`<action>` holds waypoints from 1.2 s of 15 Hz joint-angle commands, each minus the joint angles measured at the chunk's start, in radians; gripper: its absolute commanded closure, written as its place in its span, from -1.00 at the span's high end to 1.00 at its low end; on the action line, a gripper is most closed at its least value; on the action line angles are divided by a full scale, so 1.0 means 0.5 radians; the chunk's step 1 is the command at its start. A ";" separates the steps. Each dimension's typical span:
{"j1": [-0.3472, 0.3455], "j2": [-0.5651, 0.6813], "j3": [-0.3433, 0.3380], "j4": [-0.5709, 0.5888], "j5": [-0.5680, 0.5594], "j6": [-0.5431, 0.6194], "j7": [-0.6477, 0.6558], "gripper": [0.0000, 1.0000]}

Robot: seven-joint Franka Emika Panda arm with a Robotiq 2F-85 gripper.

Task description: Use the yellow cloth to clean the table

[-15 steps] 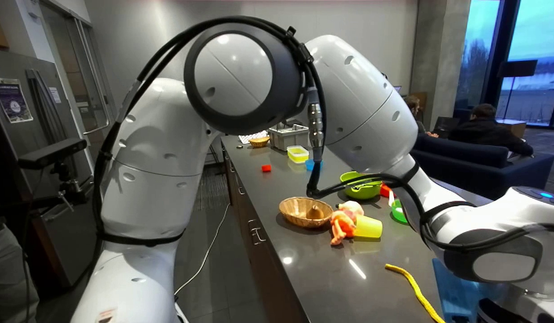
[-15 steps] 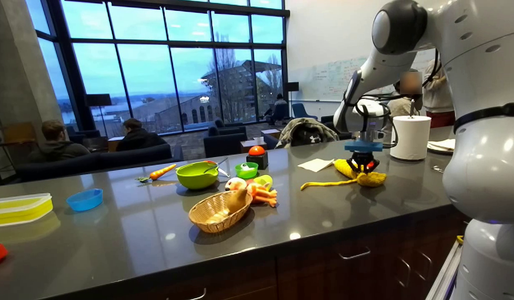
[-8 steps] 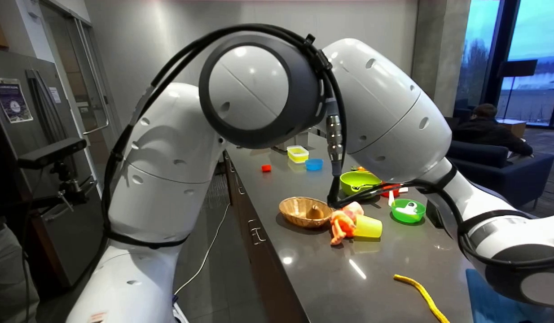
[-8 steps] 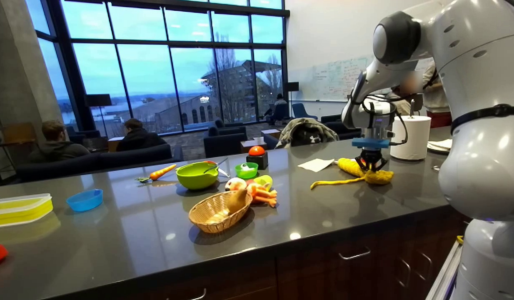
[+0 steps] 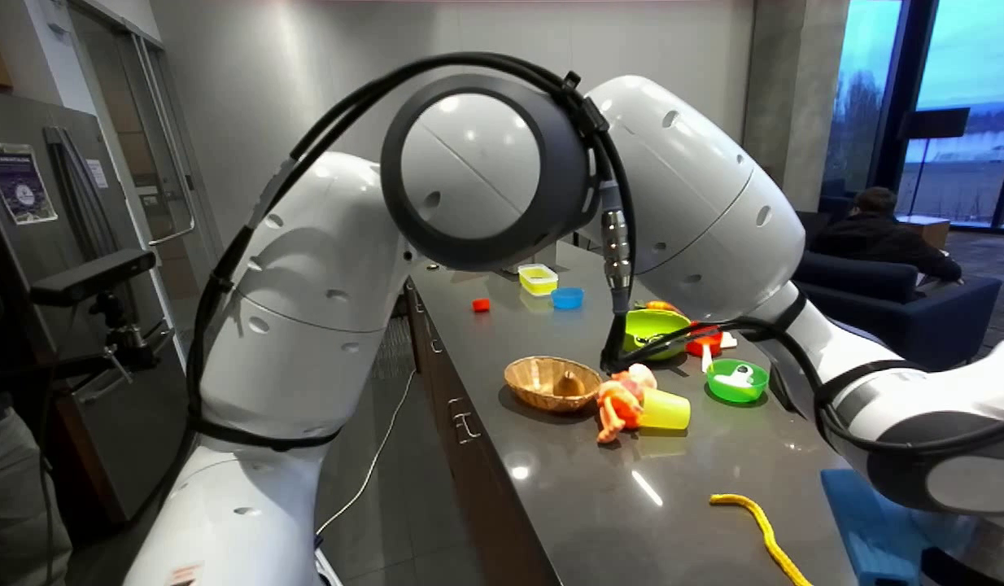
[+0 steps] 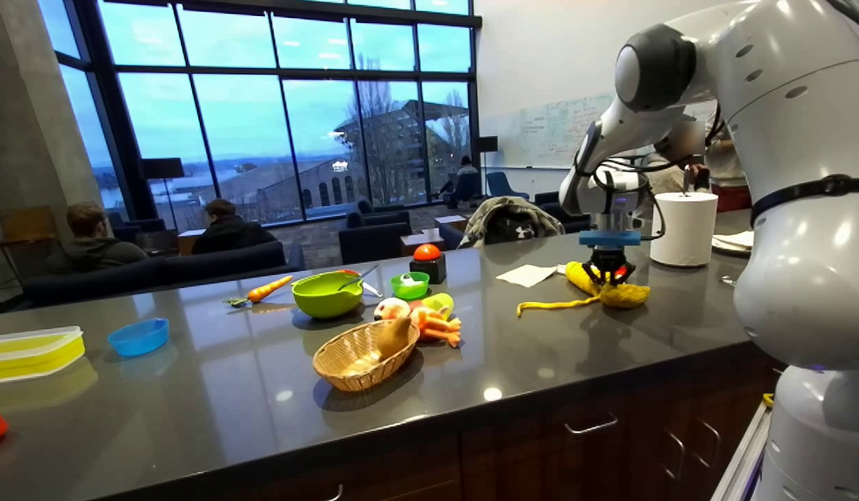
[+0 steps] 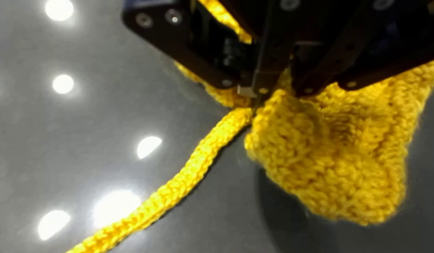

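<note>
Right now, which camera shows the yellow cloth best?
The wrist view: the yellow cloth is largest, its knit visible, though partly covered. It is smaller beneath the gripper in an exterior view; an exterior view shows just the yellow cord leading to it.

The gripper (image 7: 276, 89) pinches the yellow cloth (image 7: 343, 172), a cord (image 7: 185, 180) slanting over the table (image 7: 97, 119).

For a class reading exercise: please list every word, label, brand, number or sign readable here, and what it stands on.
None reads clearly.
Poster on the fridge: too small.
White notice there: too small.
Writing on the whiteboard: too small.
Sign on the building outside: blurred.
Emblem on the jacket: perhaps Under Armour's, no words legible.
Label on the arm: blurred.
</note>
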 commanded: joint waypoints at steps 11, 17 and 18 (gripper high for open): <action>0.676 0.049 0.326 -0.040 -0.522 0.165 -0.041 -0.99; 0.895 0.068 0.437 -0.017 -0.694 0.188 -0.032 -0.99; 0.913 0.072 0.443 -0.013 -0.708 0.191 -0.030 -0.99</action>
